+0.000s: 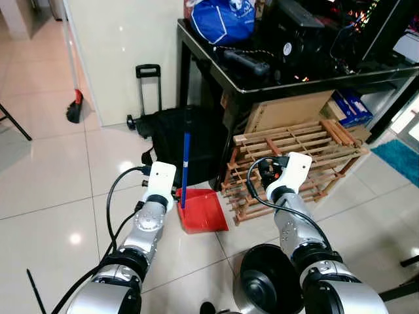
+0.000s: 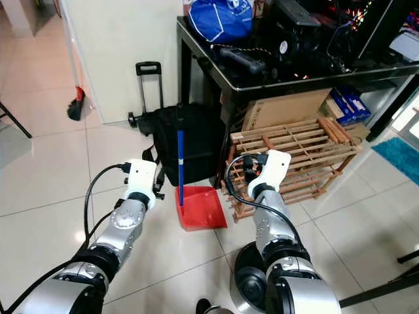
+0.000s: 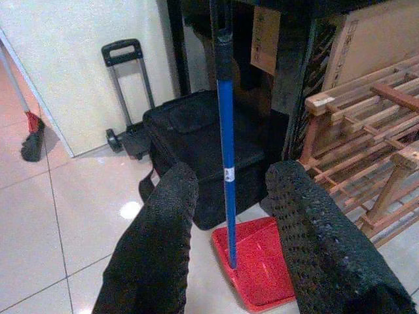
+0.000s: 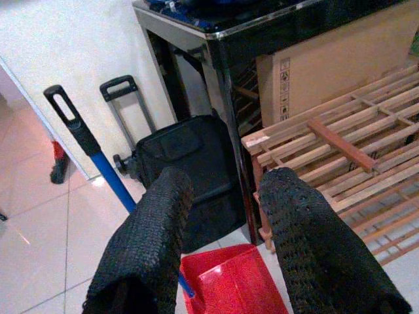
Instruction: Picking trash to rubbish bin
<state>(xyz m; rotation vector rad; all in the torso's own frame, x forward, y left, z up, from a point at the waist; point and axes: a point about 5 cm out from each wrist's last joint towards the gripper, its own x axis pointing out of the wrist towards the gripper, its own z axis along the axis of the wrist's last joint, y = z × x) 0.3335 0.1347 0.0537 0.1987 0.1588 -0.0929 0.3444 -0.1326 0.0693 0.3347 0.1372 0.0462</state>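
Observation:
A red dustpan (image 1: 203, 210) stands on the tiled floor, its blue pole (image 1: 185, 167) rising upright with a black grip at the top. My left gripper (image 3: 232, 173) is open and empty, held just short of the pole, which stands between its fingers (image 3: 163, 222) further off. My right gripper (image 4: 228, 180) is also open and empty, hovering to the right of the dustpan (image 4: 229, 284) beside the wooden racks. A round black-topped container with a shiny rim (image 1: 267, 282) sits low by my right arm. I can make out no loose trash.
Behind the dustpan is a black trolley bag (image 1: 171, 140). Slatted wooden racks (image 1: 298, 157) and a cardboard box (image 1: 288, 111) lie under a black table (image 1: 216, 55) loaded with gear and a blue bag (image 1: 222, 19). A red broom (image 1: 75, 108) leans at the wall.

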